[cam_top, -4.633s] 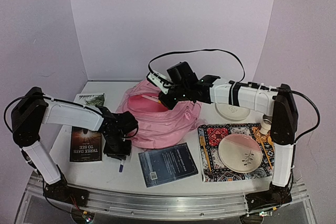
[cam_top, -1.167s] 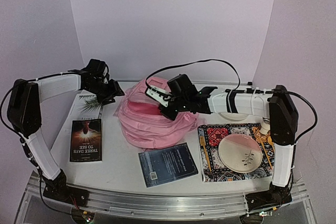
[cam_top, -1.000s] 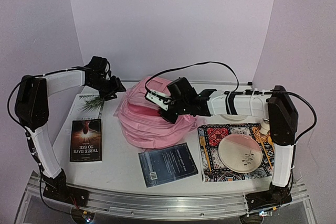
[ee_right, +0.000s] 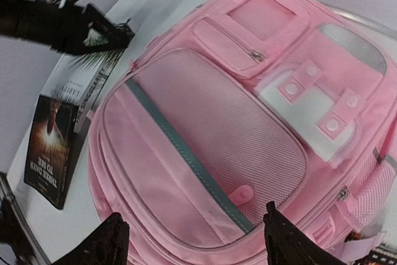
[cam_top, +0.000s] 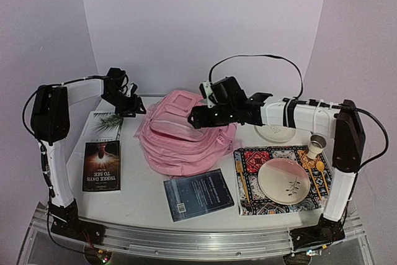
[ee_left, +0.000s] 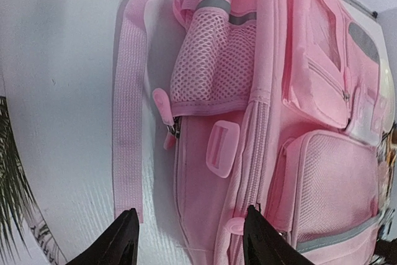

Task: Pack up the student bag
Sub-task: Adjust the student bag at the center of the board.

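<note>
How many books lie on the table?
3: a dark book at left, a leaf-cover book behind it, a blue book before the student bag. More may hide inside.

Robot test bench in a lab, set up with household props.
Plain lilac walls [cam_top: 205, 23] close in a white table [cam_top: 142, 181] at the back and both sides. Two white-and-black robot arms, the left arm [cam_top: 84, 91] and the right arm [cam_top: 304, 113], rise from a metal rail [cam_top: 186, 237] along the near edge, with black cables looping over them. On the table lie a pink student bag [cam_top: 180, 144], a dark book [cam_top: 102, 166], a blue book [cam_top: 198, 195] and a patterned placemat [cam_top: 254, 159] holding a plate [cam_top: 288, 181].
</note>
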